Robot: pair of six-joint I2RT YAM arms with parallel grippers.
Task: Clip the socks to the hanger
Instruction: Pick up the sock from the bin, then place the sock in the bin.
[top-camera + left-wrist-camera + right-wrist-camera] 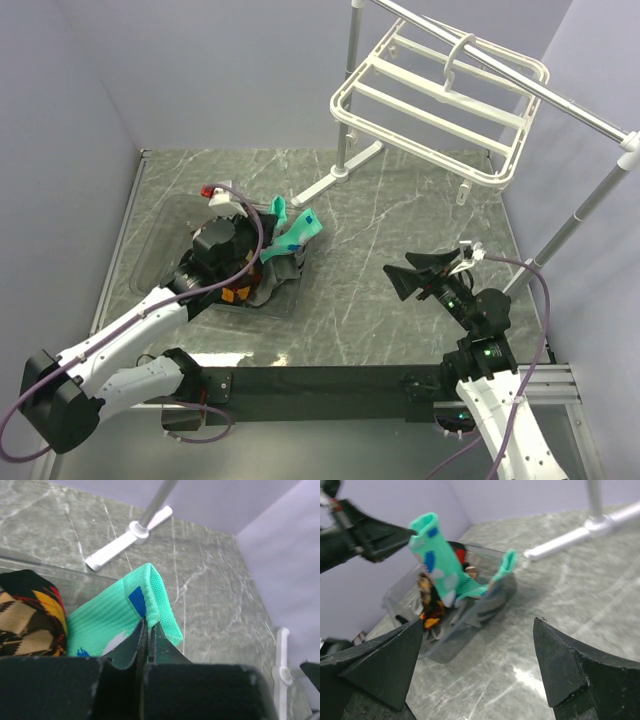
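My left claw [148,630] is pressed together on the cuff of the mint-green sock [110,622] at frame centre, and the sock's length hangs down into the clear bin [462,642]. The hanger [440,100] is far away at the upper right, nearer to my spread right claw [425,272].

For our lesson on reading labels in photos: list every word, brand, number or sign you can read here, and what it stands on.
None: no legible text in any view.
mint-green sock: blue and white marks, shapes only, no readable letters.
argyle sock: diamond pattern only.
hanger and left pincer: no print visible.
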